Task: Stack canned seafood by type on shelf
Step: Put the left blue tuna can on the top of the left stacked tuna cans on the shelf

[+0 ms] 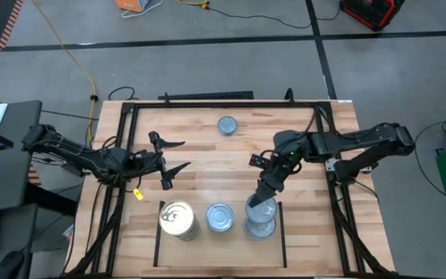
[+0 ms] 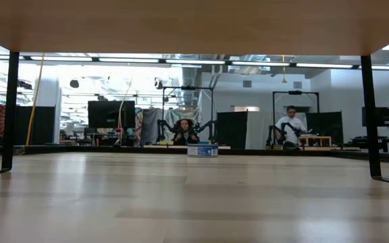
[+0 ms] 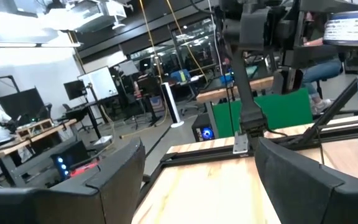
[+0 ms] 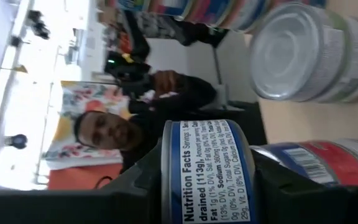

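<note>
While the right gripper (image 1: 260, 208) reaches down over the right-hand stack (image 1: 260, 225) on the shelf (image 1: 158, 242), its fingers (image 4: 135, 186) clasp a blue-sided tin (image 4: 207, 171) on edge, the printed side facing the wrist camera. That stack sits at the near edge of the table (image 1: 207, 155), inside the patch marked by thin black lines, and it is the rightmost of three. A silver-topped stack (image 1: 220, 218) stands in the middle of the patch, apart from its neighbours, and a gold-topped stack (image 1: 177, 219) stands at the left. In the right wrist view a stack of silver tops (image 4: 309, 53) shows beyond the held tin, and another tin (image 4: 328, 162) with a red and blue label lies just beside it. Further out, the left gripper (image 1: 178, 156) waits over bare wood to the left of centre, its jaws spread wide and holding nothing. A small yellow tag (image 1: 138, 194) hangs from that arm. Well beyond both arms, a lone silver-topped tin (image 1: 227, 125) rests near the far edge of the table; in the low view it shows as a blue-sided tin (image 2: 202, 150). Past the table, a person (image 2: 291, 124) sits in the room behind.
</note>
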Robot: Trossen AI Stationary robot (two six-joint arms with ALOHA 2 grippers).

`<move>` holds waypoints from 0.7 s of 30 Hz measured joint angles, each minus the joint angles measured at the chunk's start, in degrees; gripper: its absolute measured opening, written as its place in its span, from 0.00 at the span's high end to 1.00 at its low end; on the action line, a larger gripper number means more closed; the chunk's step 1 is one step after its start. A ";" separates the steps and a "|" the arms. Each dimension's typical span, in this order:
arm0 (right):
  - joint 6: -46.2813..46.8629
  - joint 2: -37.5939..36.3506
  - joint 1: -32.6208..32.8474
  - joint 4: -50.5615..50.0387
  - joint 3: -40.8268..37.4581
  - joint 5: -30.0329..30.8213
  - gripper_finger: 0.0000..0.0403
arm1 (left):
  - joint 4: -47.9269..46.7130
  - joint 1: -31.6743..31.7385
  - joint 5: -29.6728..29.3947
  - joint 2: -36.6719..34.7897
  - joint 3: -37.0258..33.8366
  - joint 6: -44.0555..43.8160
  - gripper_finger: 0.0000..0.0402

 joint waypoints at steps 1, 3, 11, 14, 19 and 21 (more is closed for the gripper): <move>-0.99 0.52 -0.02 -2.13 1.09 0.00 0.56 | -0.14 0.00 0.00 0.00 0.00 0.00 0.28; -2.49 0.86 -0.02 -5.79 2.76 0.02 0.57 | -0.60 0.00 -0.01 0.00 0.01 -0.26 0.28; -4.04 0.82 0.29 -9.38 3.88 0.08 0.61 | -2.76 0.00 -0.27 0.00 0.02 -2.21 0.28; -4.42 1.23 0.44 -11.15 3.88 0.10 0.57 | -3.10 0.00 -1.00 0.00 0.02 -2.56 0.28; -5.82 3.03 1.74 -11.34 3.83 0.46 0.57 | -3.07 0.00 -1.43 0.00 0.02 -2.78 0.28; -6.73 4.01 1.96 -12.24 3.83 0.18 0.59 | -3.07 0.00 -1.49 0.00 0.02 -2.78 0.28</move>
